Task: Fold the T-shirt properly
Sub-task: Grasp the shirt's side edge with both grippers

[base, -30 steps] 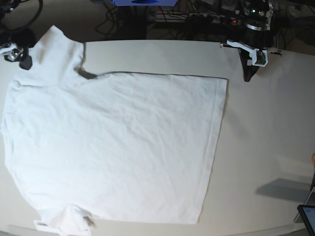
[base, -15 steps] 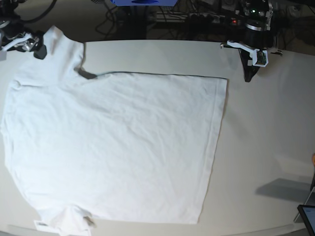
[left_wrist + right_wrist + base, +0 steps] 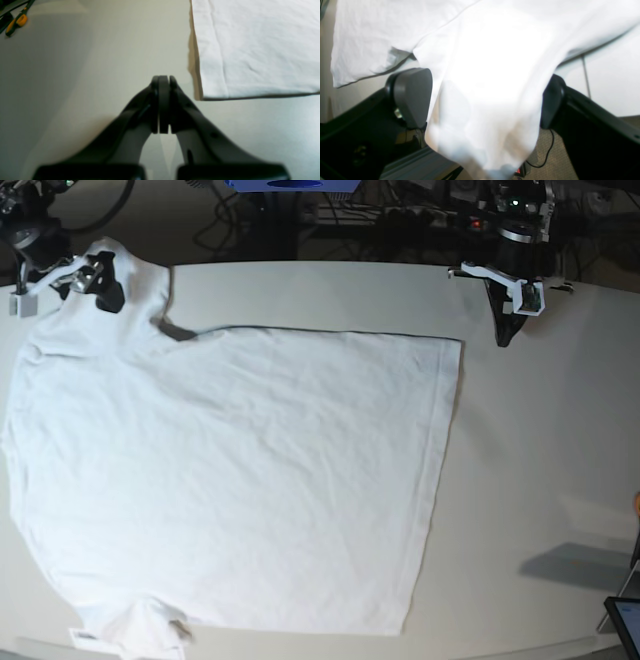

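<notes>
base view shows the t-shirt [image 3: 230, 480] spread flat across the pale surface [image 3: 540, 480], its near edge at the surface's near rim and one sleeve at the far left corner. at far right the left gripper [image 3: 503, 338] hangs tip-down over bare surface just beside the shirt's far right corner, jaws pressed together, holding nothing. at far left the right gripper [image 3: 62, 280] has its jaws spread wide around the sleeve cloth without pinching it. closing there could bunch several layers, and a lift could drag the shirt askew.

Off-white table [image 3: 560, 480], orange-handled tool [image 3: 16, 22]
</notes>
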Available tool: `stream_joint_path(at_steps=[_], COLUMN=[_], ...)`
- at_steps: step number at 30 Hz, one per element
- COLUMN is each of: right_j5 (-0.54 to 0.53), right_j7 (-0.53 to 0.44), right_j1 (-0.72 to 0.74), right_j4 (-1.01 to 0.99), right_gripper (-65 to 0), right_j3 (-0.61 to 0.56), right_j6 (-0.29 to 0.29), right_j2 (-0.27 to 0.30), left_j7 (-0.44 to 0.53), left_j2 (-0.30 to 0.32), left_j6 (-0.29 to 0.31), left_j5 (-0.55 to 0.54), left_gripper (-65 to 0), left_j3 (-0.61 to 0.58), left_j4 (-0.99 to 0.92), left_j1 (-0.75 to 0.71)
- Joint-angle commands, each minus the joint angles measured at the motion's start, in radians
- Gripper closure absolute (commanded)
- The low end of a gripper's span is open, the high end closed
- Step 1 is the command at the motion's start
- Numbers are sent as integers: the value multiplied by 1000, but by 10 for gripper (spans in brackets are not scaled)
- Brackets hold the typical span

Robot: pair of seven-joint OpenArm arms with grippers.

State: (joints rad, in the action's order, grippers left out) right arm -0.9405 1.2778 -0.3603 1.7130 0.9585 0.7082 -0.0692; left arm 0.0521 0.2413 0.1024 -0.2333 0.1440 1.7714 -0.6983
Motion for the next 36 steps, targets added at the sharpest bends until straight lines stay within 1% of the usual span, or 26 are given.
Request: stream_joint_path(at_steps=[1, 3, 4, 5, 7, 9, 10, 11, 12, 13, 14, 15, 16, 20, 24, 25, 30, 33, 36], right_j5=[44, 44, 45, 45, 45, 45, 45, 45, 45, 45, 45, 45, 45, 45, 45, 45, 45, 45, 45], right_j7=[44, 43, 43, 43, 43, 44, 46, 46, 46, 46, 46, 46, 46, 46, 46, 46, 47, 47, 47], right_j1=[-10, -10, -12, -12, -12, -12, -10, -10, -10, -10, -10, -10, -10, -12, -12, -12, -12, -12, -13], right_j4=[2, 2, 2, 2, 2, 2, 2, 2, 2, 2, 2, 2, 2, 2, 2, 2, 2, 2, 2], right_gripper=[-586, -583, -564, -530, -438, -331, -280, -223, -176, -115, -64, -25, 0, -1, -1, -1, -1, -1, -1], right_j3=[0, 3, 3, 3, 3, 0, 0, -2, -2, -2, -2, -2, -2, -2, -2, -2, -3, -3, -3], right_j6=[-10, -10, -10, -10, -10, -10, -10, -10, -10, -10, -10, -10, -10, -10, -10, -10, -10, -10, -10], right_j2=[6, 10, 12, 12, 12, 12, 12, 12, 12, 12, 12, 12, 13, 13, 13, 15, 15, 16, 26], left_j7=[28, 27, 25, 24, 24, 22, 22, 22, 22, 22, 22, 22, 22, 21, 19, 5, -148, -163, -165], left_j2=[8, 8, 8, 8, 8, 8, 8, 8, 8, 8, 8, 8, 10, 16, 16, 16, 16, 16, 11], left_j6=[-8, -8, -8, -8, -8, -8, -8, -8, -8, -8, -8, -8, -8, -7, -7, -7, -7, -7, -7], left_j5=[-5, -5, -5, -5, -7, -8, -8, -8, -10, -21, -42, -68, -102, -237, -306, -314, -413, -473, -484], left_gripper=[0, 0, 0, 0, 0, -2, -24, -66, -121, -186, -230, -267, -289, -296, -296, -296, -297, -297, -297], left_j3=[7, 7, 7, 7, 4, -14, -22, -34, -47, -62, -73, -82, -90, -114, -114, -114, -102, -102, -100], left_j4=[15, 15, 15, 15, 15, 15, 15, 15, 15, 15, 15, 15, 15, 14, 14, 14, 12, 8, 6], left_j1=[-5, -5, -5, -5, -5, -4, -4, -4, -4, -4, -4, -4, -4, -4, -10, -13, -7, -5, -5])
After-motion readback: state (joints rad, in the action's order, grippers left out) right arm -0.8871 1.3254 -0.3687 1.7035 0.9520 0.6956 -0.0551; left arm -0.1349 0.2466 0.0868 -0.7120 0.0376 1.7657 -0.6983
